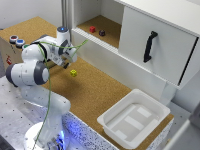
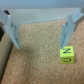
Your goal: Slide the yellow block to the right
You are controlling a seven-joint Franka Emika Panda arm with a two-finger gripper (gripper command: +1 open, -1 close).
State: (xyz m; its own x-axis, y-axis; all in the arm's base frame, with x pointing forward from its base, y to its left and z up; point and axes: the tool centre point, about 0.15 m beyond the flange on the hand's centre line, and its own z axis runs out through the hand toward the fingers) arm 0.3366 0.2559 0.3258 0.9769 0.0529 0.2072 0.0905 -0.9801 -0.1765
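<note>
The yellow block [image 1: 73, 73] is a tiny bright cube lying on the cork tabletop [image 1: 100, 90], a little toward the exterior view's right of the arm. My gripper [image 1: 66, 63] hangs well above and beside it, toward the exterior view's left. In the wrist view the gripper [image 2: 41, 45] is open with its two grey fingers [image 2: 68, 30] spread wide and nothing between them. The yellow block [image 2: 66, 55] lies on the cork just past the tip of one finger, not between the two.
A white cabinet stands behind, its open shelf [image 1: 107, 25] holding a small red block [image 1: 92, 29] and a dark round object [image 1: 102, 33]. Its door carries a black handle [image 1: 150, 46]. A white bin [image 1: 134, 117] sits at the front right. A button box [image 1: 15, 41] stands at the far left.
</note>
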